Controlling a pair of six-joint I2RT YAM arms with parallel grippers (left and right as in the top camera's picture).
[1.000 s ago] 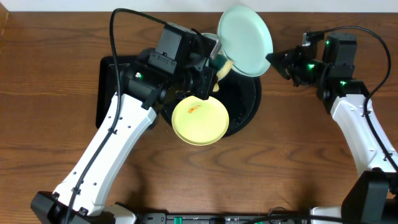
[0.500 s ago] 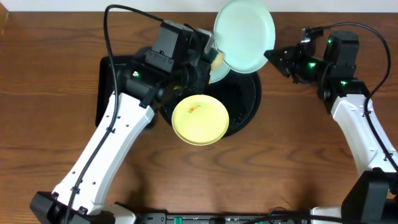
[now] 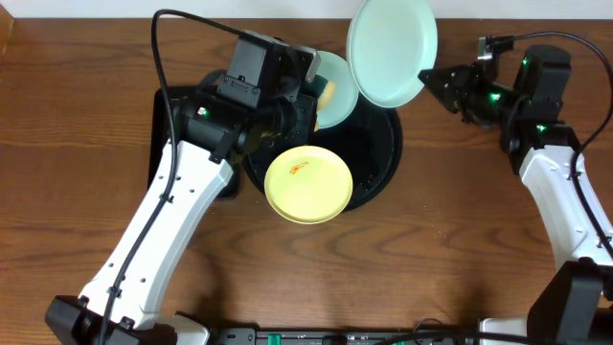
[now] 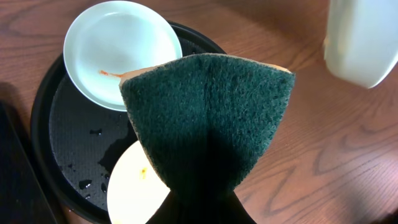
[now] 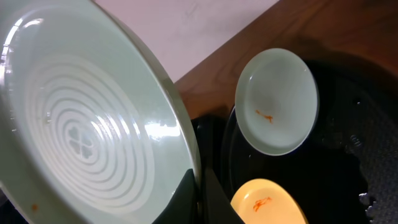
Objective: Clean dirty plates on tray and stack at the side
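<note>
While the right gripper (image 3: 428, 79) clamps a mint plate (image 3: 391, 48) held above the far edge of the tray (image 3: 381, 161), the left gripper (image 4: 202, 205) pinches a green sponge (image 4: 208, 118) over the tray, where another mint plate (image 3: 337, 84) and a yellow plate (image 3: 307, 187) (both smeared) lie.

looked like a robot lab bench dressed up as a dish station, not an actual kitchen. two white robot arms (image 3: 158, 230) with loose black cables (image 3: 155, 53) and little green status lights (image 3: 491, 95) sat at a bare wood-grain table (image 3: 460, 278), with a plain white wall (image 3: 96, 8) behind it. the only kitchen-ish stuff was a green scrub sponge (image 4: 205, 118), two mint plates, a yellow plate and a round black tray (image 3: 375, 165) with water drops (image 4: 94, 132) on it.
</note>
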